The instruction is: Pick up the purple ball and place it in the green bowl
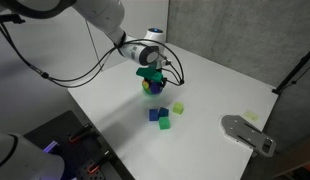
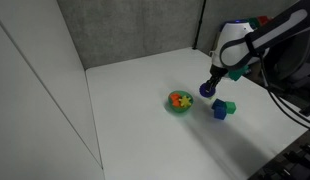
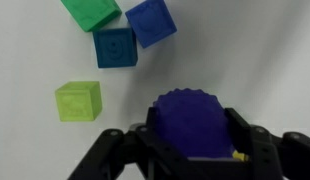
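Note:
The purple ball (image 3: 190,122) is a small bumpy blue-purple sphere clamped between the black fingers of my gripper (image 3: 191,150), filling the lower middle of the wrist view. In both exterior views the gripper (image 2: 209,82) holds the ball (image 2: 206,90) well above the white table. The green bowl (image 2: 178,101), with red-orange and yellow patches inside, stands a short way beside the gripper. In an exterior view the bowl (image 1: 144,72) is mostly hidden behind the gripper (image 1: 153,80) and the ball (image 1: 153,88).
Several small cubes lie close together on the white table (image 2: 145,130): a green one (image 3: 92,12), a blue one (image 3: 152,20), a teal-blue one (image 3: 115,47) and a lime one (image 3: 78,101). A grey flat device (image 1: 245,132) lies near a table edge.

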You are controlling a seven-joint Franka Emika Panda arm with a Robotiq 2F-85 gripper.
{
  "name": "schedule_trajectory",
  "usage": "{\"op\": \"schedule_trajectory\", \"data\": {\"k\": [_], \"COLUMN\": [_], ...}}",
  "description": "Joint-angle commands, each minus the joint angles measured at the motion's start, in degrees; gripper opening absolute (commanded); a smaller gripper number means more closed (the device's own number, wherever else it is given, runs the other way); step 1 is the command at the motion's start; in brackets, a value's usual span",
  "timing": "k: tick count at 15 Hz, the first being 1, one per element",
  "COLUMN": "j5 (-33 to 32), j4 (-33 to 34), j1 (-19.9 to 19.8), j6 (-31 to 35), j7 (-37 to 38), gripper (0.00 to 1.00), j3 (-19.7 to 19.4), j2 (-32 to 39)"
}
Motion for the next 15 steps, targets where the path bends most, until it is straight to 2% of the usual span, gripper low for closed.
{"op": "schedule_trajectory", "data": {"k": [1, 8, 15], "j5": [-2.6, -2.8, -2.7], "j4": [10.8, 27.5, 36.8], "j1": [2.1, 4.0, 5.4], "j6": [-3.2, -8.3, -10.9], "j7": [3.1, 3.4, 2.9], "gripper": [0.43, 0.43, 0.43], "j3": [-0.7, -0.1, 0.5], "j2": [7.1, 18.0, 24.7]}}
